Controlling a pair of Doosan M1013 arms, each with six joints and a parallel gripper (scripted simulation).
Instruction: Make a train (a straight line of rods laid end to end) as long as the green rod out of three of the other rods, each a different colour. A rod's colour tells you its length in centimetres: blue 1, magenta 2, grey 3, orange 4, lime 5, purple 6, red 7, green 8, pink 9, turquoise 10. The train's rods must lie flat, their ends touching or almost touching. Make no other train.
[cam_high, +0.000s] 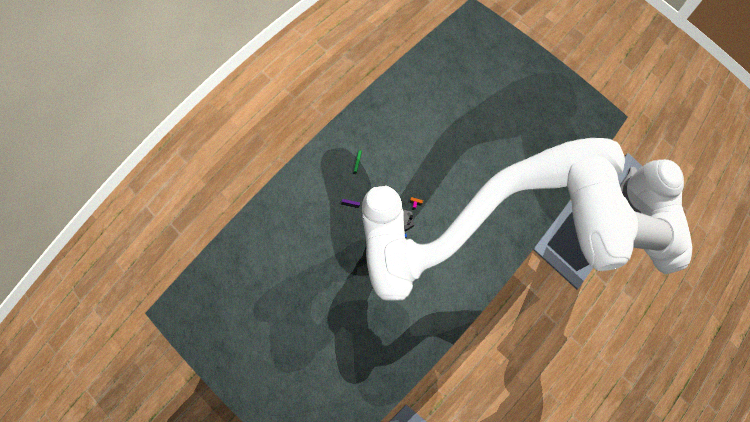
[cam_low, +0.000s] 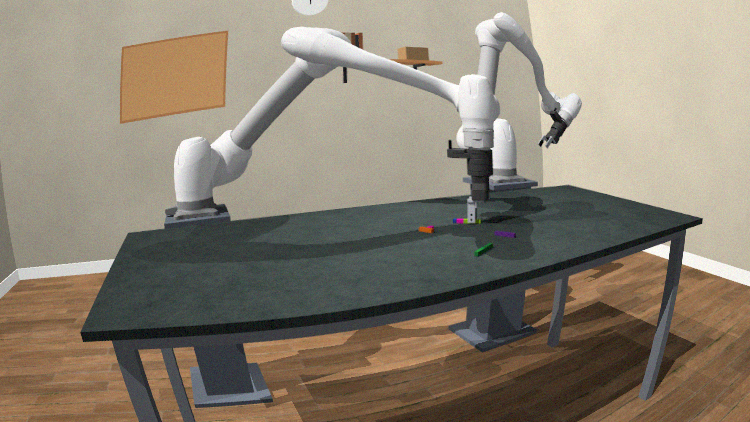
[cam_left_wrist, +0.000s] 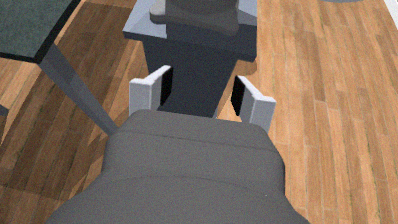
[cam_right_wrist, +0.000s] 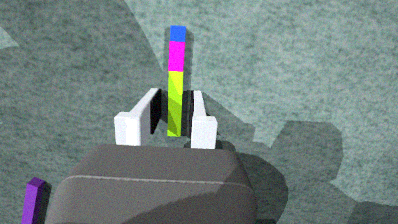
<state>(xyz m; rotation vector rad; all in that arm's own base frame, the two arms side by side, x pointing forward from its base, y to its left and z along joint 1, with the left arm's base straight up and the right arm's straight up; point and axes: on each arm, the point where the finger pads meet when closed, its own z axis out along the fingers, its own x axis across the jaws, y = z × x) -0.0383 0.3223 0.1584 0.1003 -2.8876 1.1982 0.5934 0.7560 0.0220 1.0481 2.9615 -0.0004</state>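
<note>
Lime rod (cam_low: 478, 221) (cam_right_wrist: 175, 102) lies in line with magenta rod (cam_low: 459, 220) (cam_right_wrist: 176, 56) and blue rod (cam_high: 405, 236) (cam_low: 454, 220) (cam_right_wrist: 178, 33), far and right of the table's middle.
Right gripper (cam_high: 409, 220) (cam_low: 472, 220) (cam_right_wrist: 176, 91) is part open around the lime, gaps on both sides; left gripper (cam_low: 545, 142) (cam_left_wrist: 203, 72) is wide open, empty. The lime looks light and stiff, best taken by its long sides at the middle. From the top, the arm hides it; whether the ends truly touch, I cannot tell.
</note>
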